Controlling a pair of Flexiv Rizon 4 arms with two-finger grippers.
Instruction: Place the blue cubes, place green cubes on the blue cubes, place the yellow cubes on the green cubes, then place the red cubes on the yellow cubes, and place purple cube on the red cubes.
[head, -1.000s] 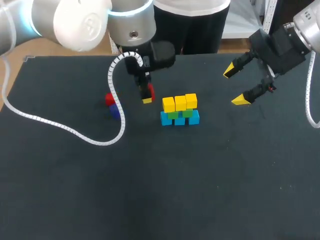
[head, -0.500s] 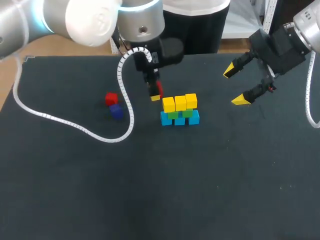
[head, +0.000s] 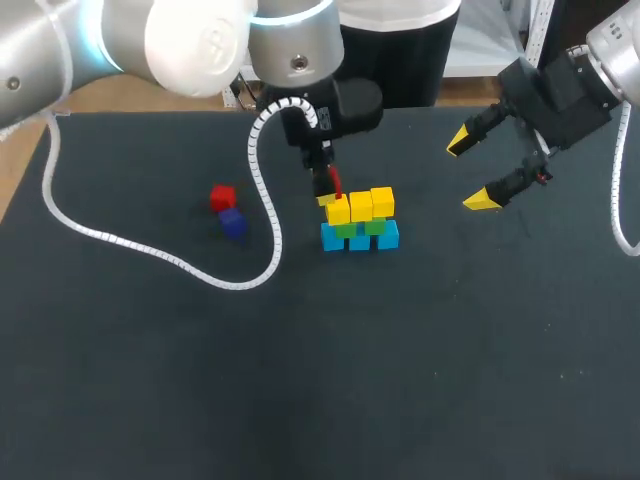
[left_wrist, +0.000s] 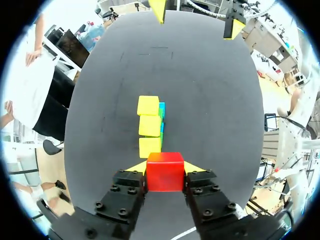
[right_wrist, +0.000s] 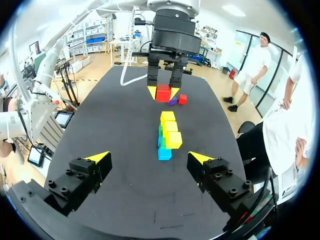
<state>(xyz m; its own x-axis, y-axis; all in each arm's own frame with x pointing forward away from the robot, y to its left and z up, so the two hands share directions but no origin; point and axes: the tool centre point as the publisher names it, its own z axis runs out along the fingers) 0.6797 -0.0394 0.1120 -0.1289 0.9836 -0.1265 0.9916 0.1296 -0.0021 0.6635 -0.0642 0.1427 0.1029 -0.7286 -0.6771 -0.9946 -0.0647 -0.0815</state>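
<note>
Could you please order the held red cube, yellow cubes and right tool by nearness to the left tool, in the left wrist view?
1. The held red cube, in the left tool.
2. The yellow cubes, in a row ahead.
3. The right tool, across the table.

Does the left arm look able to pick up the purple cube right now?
Probably not yet: the left arm has its jaws shut on a red cube. The purple cube itself lies uncovered beside a loose red cube.

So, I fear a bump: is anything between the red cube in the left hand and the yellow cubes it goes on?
Nothing visible. The left hand holds the small red cube just short of the row of yellow cubes, no object between them.
</note>
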